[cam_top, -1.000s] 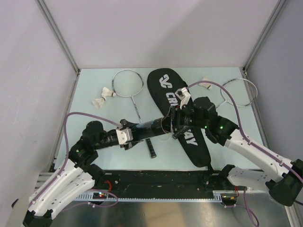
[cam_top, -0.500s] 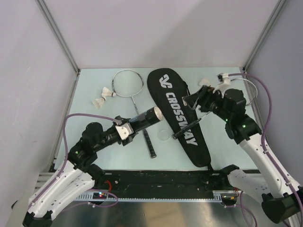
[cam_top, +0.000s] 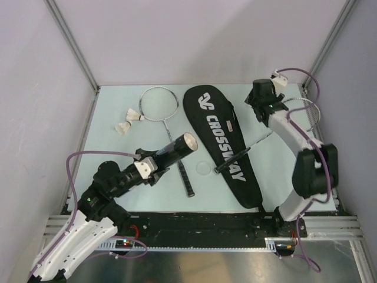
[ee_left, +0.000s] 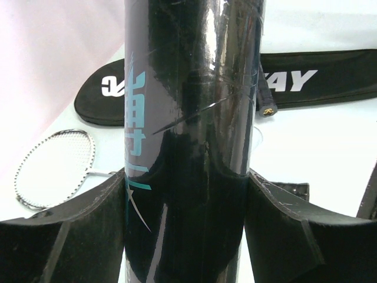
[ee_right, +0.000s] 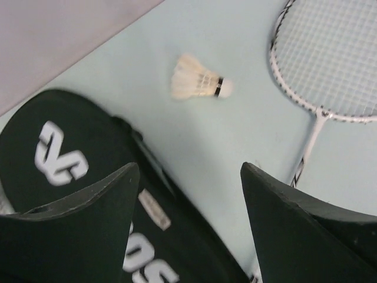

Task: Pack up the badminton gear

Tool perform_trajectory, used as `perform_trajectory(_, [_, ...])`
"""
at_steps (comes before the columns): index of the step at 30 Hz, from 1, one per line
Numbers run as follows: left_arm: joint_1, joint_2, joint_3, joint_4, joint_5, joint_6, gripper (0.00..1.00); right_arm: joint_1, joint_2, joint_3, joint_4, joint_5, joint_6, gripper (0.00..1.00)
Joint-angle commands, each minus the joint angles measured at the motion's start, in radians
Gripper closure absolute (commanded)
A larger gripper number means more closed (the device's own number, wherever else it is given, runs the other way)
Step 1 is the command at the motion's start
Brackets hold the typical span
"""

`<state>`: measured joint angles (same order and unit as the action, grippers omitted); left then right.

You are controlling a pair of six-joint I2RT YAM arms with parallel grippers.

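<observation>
Fingers [ee_left: 70, 236] of the left gripper [ee_left: 188, 194] clamp the black tube [ee_left: 194, 88] low on its body. Its pale open mouth tips up toward the CROSSWAY bag [cam_top: 221, 141], presented, I judge, to receive shuttlecocks. The right gripper [ee_right: 188, 171] has its jaws spread wide with nothing between them. It hovers off the bag's far right side above a white feather shuttlecock [ee_right: 200, 84], likely lining up a pick. Just beyond lies the right-hand racquet [ee_right: 336, 53], its handle slanting across the bag's middle. Left of the bag lies the second racquet [cam_top: 159, 104], with two more shuttlecocks [cam_top: 136, 116] beside its head. A small clear disc [cam_top: 203, 168], perhaps the tube's cap, sits just off the bag's left edge. Nothing looks packed yet.
</observation>
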<state>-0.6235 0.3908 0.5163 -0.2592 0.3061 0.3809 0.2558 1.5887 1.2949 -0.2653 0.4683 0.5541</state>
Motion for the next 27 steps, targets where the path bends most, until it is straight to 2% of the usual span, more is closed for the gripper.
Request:
perform_trajectory(1, [-0.002,-0.008,0.0,0.048,0.044,-0.042,0.65,-0.008,0.214,0.21,0.001,0.223,0.04,0.24])
perform_trajectory(7, [-0.005,-0.025,-0.003,0.053,0.048,-0.042,0.65,-0.033,0.563,0.655,-0.22,0.25,0.108,0.24])
perform_trajectory(11, [-0.005,-0.04,-0.007,0.053,0.034,-0.039,0.65,-0.049,0.683,0.793,-0.25,0.247,0.125,0.25])
perform_trajectory(24, [-0.005,-0.022,0.004,0.055,0.041,-0.028,0.65,-0.081,0.816,0.857,-0.263,0.173,0.133,0.3])
perform_trajectory(27, [-0.005,-0.021,0.003,0.055,0.041,-0.026,0.65,-0.089,0.825,0.853,-0.275,0.148,0.13,0.35])
